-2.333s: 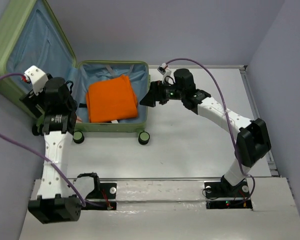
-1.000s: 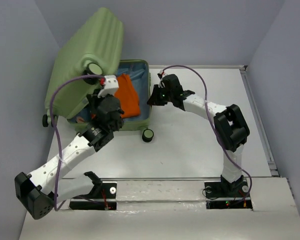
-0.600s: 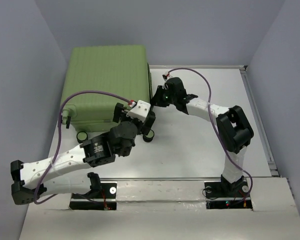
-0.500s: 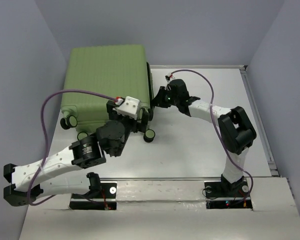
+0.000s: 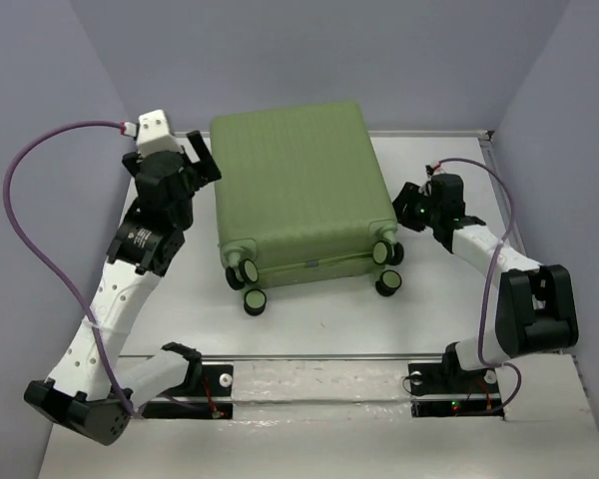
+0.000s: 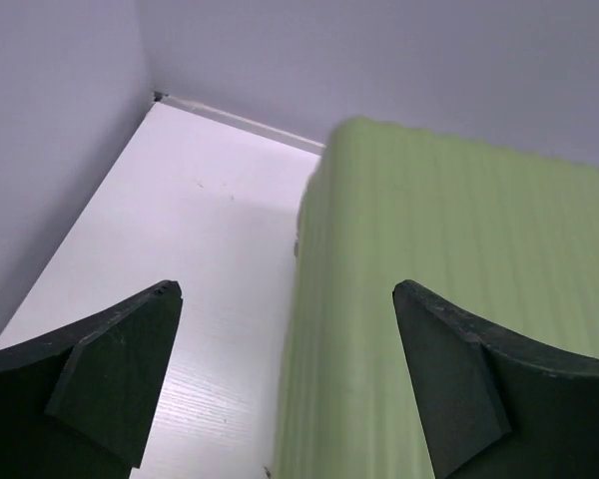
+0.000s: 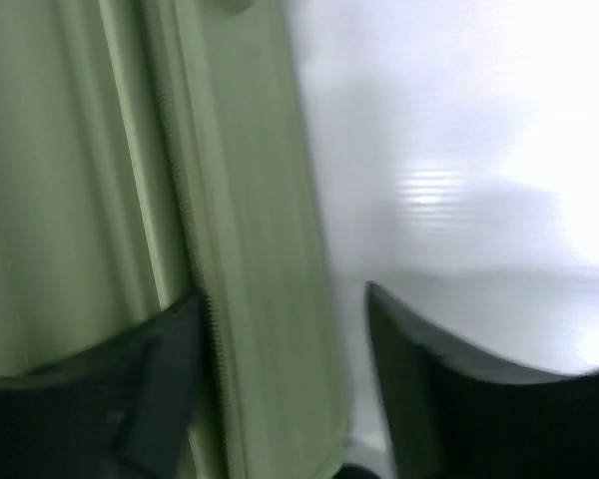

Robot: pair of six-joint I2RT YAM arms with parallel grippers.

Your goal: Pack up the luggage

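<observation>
Left arm reached up from its base along the left side of the table (image 5: 439, 309), bent at the elbow, wrist turned right toward the luggage (image 5: 298, 190). The left gripper (image 5: 200, 165) stood just beside the case's far left edge. In the left wrist view the left gripper (image 6: 290, 369) had its jaws spread wide and held nothing; the ribbed shell (image 6: 449, 299) lay beneath and past them.

Right arm lay low along the right side, forearm angled in toward the case. The right gripper (image 5: 404, 205) sat at the case's right side near the near corner. The right wrist view was blurred: the right gripper (image 7: 280, 389) had its jaws apart with the case's side wall and zip seam (image 7: 205, 299) close against one finger. Contact could not be confirmed.

Count: one case, two arms, two grippers. Two casters (image 5: 385, 267) showed at the near right corner; the cluster at the near left could not be counted reliably.

The luggage lay flat at table centre, lid shut, contents hidden.
</observation>
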